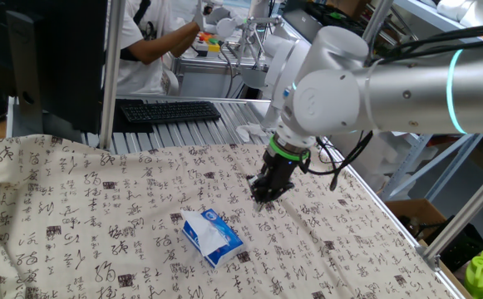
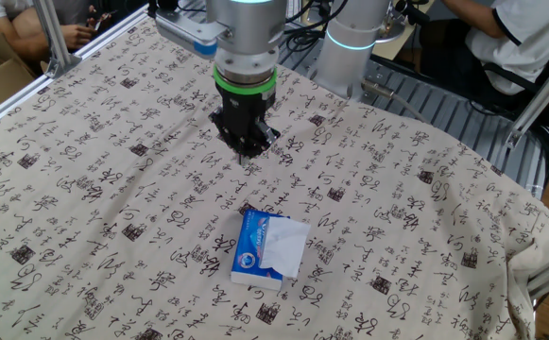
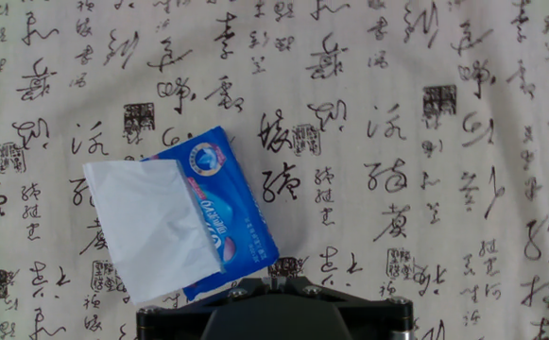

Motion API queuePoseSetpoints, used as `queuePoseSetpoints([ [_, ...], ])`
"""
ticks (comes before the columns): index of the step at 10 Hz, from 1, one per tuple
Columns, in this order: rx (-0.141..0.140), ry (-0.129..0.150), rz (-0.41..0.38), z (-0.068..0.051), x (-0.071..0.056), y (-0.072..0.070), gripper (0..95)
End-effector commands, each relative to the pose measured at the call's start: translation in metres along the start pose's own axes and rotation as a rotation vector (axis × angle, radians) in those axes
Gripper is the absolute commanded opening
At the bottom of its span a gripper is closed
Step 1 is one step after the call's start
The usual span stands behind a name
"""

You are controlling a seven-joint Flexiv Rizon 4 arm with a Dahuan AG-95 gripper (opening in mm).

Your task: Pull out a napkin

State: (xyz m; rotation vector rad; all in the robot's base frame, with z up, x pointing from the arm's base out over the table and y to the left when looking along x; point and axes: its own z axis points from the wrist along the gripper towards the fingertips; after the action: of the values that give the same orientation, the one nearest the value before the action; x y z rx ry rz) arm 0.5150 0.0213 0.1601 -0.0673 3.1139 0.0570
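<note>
Mid-table, well clear of every edge, we log the napkin [image 2: 284, 247] draped over its tissue pack [image 2: 253, 247]; gripper [image 2: 246, 149] hovers beside, jaw state indiscernible.

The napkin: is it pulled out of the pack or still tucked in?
Partly out: the napkin spreads over the pack, free of the fingers.

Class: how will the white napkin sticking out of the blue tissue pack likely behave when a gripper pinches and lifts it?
The napkin looks thin and creased, so probably floppy and easily torn. The pack seems small and light; it may lift along.
</note>
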Motion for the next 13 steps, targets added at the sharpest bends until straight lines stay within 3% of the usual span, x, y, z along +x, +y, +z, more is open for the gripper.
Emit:
queuePoseSetpoints([
  [1,0.019,0.001,-0.056,0.003,-0.005,0.008,0.0],
  [2,0.025,0.002,-0.069,0.003,-0.006,0.010,0.0],
  [3,0.067,0.006,-0.115,0.004,-0.009,0.015,0.0],
  [7,0.174,-0.009,-0.173,0.006,-0.014,0.030,0.0],
  [9,0.254,-0.042,-0.203,0.010,-0.016,0.039,0.0],
  [10,0.276,-0.049,-0.206,0.012,-0.017,0.043,0.0],
  [13,0.301,-0.075,-0.194,0.022,-0.018,0.059,0.0],
])
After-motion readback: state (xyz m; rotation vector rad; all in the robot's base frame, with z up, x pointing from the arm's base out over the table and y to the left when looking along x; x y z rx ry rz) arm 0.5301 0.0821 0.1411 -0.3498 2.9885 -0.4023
